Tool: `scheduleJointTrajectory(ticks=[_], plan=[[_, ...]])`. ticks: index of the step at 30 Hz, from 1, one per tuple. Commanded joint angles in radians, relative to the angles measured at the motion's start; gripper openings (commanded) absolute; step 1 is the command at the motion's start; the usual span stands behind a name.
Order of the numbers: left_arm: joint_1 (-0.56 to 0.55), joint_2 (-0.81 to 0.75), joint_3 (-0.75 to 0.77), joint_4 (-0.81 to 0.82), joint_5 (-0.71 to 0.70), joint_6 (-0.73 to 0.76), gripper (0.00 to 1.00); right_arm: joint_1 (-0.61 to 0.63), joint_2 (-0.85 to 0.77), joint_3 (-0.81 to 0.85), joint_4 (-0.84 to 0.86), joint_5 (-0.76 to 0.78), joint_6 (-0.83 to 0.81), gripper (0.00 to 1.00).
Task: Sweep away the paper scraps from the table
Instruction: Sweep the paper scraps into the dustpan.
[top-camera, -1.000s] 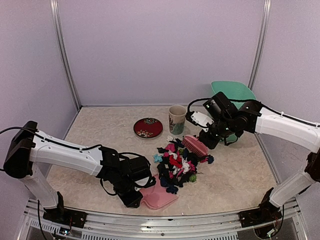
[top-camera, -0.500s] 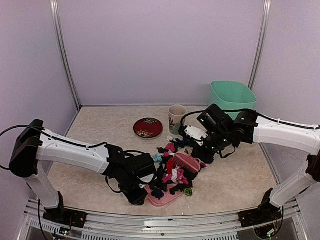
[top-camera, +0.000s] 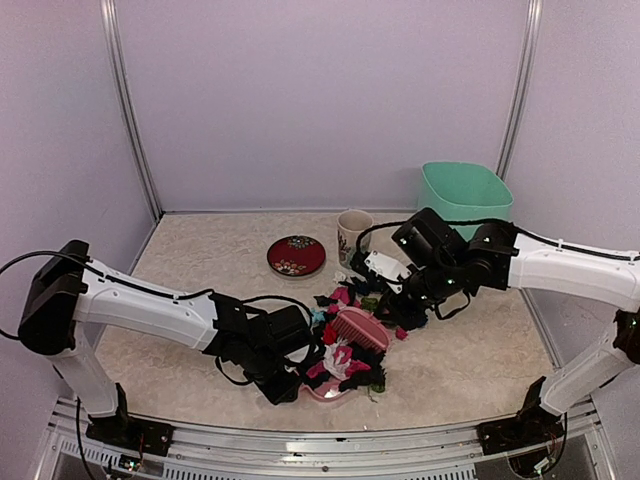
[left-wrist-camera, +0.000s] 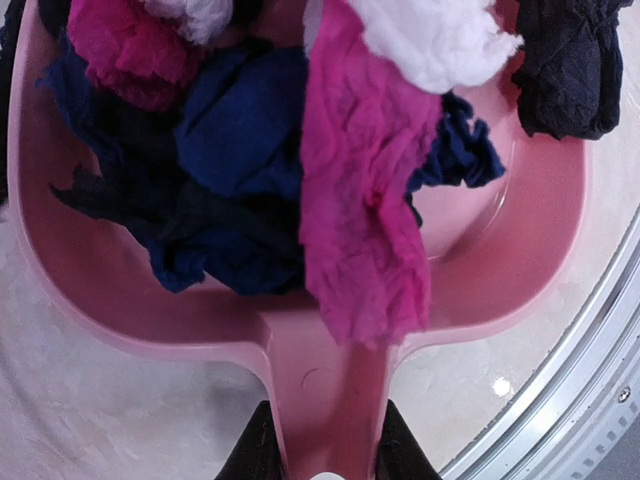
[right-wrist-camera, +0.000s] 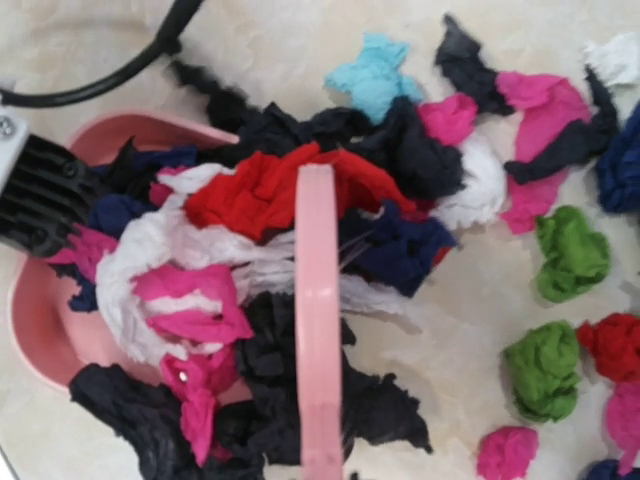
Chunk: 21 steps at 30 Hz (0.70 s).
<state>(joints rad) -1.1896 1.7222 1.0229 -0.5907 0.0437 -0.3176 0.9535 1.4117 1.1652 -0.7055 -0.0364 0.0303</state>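
On the beige table, the L gripper is clamping the pink dustpan by its handle, fingers narrowed onto it, with the pan lying flat near the front rail. The R gripper, fingers nearly closed, is holding the pink brush over the heap at the pan's mouth. Most paper scraps are piling into the pan; 2 green ones and others are lying loose beyond. Sweeping looks to be in hand, approx. midway. The next stroke is calling for a reach behind the stragglers.

top: high, rear | wrists: close, downward | shared: dustpan, paper scraps
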Motion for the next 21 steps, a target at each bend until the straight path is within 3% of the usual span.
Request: scheduleJointTrajectory(ticks=[1,8,21], plan=[[0.006,-0.044,-0.047,0.095,-0.076,-0.024,0.0,0.011,-0.071,0.049,-0.02,0.103,0.028,0.0],[-0.001,-0.093,-0.045,0.1,-0.126,-0.026,0.0,-0.013,-0.169,0.062,-0.041,0.337,0.075,0.0],[-0.017,-0.144,0.04,0.023,-0.211,-0.022,0.0,-0.138,-0.301,-0.022,0.007,0.528,0.187,0.0]])
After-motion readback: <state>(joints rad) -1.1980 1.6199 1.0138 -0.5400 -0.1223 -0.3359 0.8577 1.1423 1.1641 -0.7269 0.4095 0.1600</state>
